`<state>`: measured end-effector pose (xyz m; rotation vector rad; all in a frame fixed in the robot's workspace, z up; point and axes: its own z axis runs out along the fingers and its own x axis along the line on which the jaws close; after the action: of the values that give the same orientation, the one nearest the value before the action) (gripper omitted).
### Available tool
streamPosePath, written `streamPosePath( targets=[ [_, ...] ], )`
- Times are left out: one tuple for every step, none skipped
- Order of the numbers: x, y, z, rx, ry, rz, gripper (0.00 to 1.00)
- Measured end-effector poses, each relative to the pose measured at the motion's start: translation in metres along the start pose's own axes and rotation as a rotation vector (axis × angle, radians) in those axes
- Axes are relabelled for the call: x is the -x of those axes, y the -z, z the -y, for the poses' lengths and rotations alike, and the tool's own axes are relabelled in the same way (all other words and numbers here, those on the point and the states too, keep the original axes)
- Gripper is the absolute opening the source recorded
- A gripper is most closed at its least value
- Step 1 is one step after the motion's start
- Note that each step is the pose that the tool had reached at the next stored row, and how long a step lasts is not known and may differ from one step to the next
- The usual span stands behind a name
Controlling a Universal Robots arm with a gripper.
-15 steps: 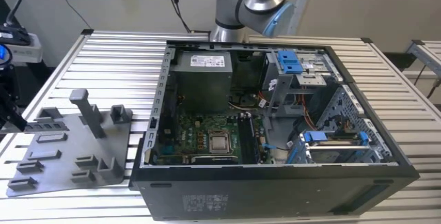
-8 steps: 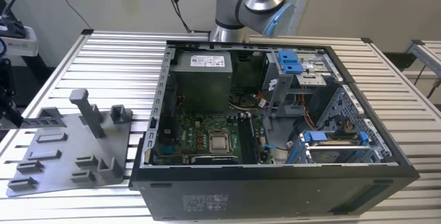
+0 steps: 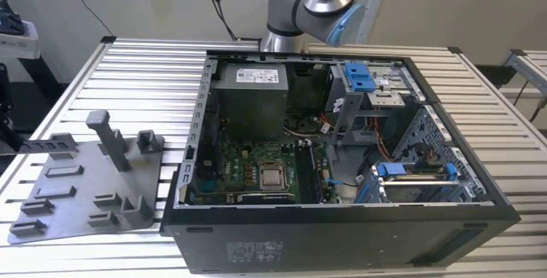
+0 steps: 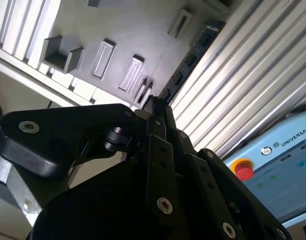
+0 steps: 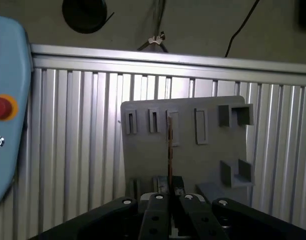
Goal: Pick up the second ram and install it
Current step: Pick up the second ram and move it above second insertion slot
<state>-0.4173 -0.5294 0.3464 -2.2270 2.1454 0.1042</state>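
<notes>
Squeezing the ram [image 5: 169, 150] between the jaws by its flat sides, likely for a straight, safe carry. Holding it up over the grey tray [image 5: 143, 160] on the bench [image 5: 68, 150]. Lying open on that bench, the computer box [image 3: 342, 239], likely for reaching in from above.

Ribbed metal table [image 3: 145, 66] carries grey fixture plate [image 3: 81, 185]; beside it, perhaps touching, open computer case [image 3: 342, 243].
</notes>
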Motion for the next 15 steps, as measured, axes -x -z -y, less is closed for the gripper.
streamPosePath(
  targets=[
    [0.0002, 0.0019, 0.0000, -0.0001, 0.000, 0.0001, 0.14],
    [0.0003, 0.0038, -0.0001, 0.0000, 0.000, 0.0000, 0.14],
    [0.0005, 0.0061, -0.0001, -0.0001, 0.000, 0.0001, 0.14],
    [0.0007, 0.0088, -0.0001, -0.0001, 0.000, 0.0001, 0.14],
    [0.0010, 0.0114, -0.0002, 0.0000, 0.000, 0.0000, 0.14],
    [0.0012, 0.0139, -0.0002, 0.0000, 0.000, 0.0000, 0.14],
    [0.0014, 0.0166, -0.0003, 0.0000, -0.001, 0.0000, 0.14],
    [0.0016, 0.0188, -0.0003, -0.0001, -0.001, 0.0000, 0.14],
    [0.0018, 0.0212, -0.0003, -0.0001, -0.001, 0.0001, 0.14],
    [0.0019, 0.0234, -0.0003, 0.0000, -0.001, 0.0000, 0.14],
    [0.0021, 0.0255, -0.0004, 0.0000, -0.001, 0.0000, 0.14],
    [0.0023, 0.0275, -0.0004, -0.0001, -0.001, 0.0000, 0.14],
    [0.0024, 0.0295, -0.0004, -0.0001, -0.001, 0.0000, 0.14],
    [0.0026, 0.0316, -0.0004, -0.0001, -0.001, 0.0001, 0.14],
    [0.0027, 0.0337, -0.0004, -0.0001, -0.001, 0.0001, 0.14]
  ],
)
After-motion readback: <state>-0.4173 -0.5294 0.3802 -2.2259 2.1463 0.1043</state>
